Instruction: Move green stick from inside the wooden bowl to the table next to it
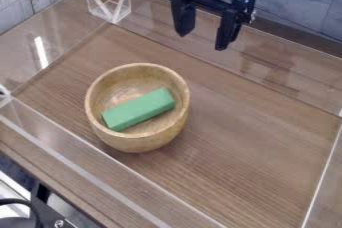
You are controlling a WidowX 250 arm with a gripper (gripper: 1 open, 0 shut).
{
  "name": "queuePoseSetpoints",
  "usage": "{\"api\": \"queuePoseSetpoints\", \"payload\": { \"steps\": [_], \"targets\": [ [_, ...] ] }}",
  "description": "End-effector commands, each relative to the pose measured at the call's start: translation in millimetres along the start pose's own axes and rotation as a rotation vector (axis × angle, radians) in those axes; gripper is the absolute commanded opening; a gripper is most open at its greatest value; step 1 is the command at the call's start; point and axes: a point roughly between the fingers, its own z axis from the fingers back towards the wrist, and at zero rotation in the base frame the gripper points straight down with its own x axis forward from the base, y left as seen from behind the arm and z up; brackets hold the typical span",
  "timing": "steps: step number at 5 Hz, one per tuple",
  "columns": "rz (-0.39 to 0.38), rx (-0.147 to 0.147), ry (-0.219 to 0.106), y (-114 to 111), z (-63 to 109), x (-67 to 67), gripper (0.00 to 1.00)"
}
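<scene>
A bright green stick (140, 109) lies flat inside the round tan wooden bowl (100, 85), slanting from lower left to upper right. The bowl rests on the brown wood-grain table (254, 122), left of centre. My gripper (202, 27) hangs above the far side of the table, up and to the right of the bowl and well apart from it. Its dark fingers point down and stand open, with nothing between them.
Low clear acrylic walls (54, 142) border the tabletop on all sides. A clear triangular bracket (107, 7) stands at the back left corner. Bare tabletop lies to the right of the bowl and in front of it.
</scene>
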Motion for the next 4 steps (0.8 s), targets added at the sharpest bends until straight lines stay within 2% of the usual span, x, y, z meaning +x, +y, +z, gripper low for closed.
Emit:
{"api": "queuePoseSetpoints", "payload": {
  "steps": [1,2,3,4],
  "targets": [
    [-0.064,0.003,0.027,6,0.0,-5.4,1.00],
    [-0.132,0.004,0.050,14,0.4,-12.2,1.00],
    [-0.121,-0.003,0.049,31,-2.7,-30.9,1.00],
    [-0.104,0.004,0.030,54,-7.4,-49.4,1.00]
  ]
}}
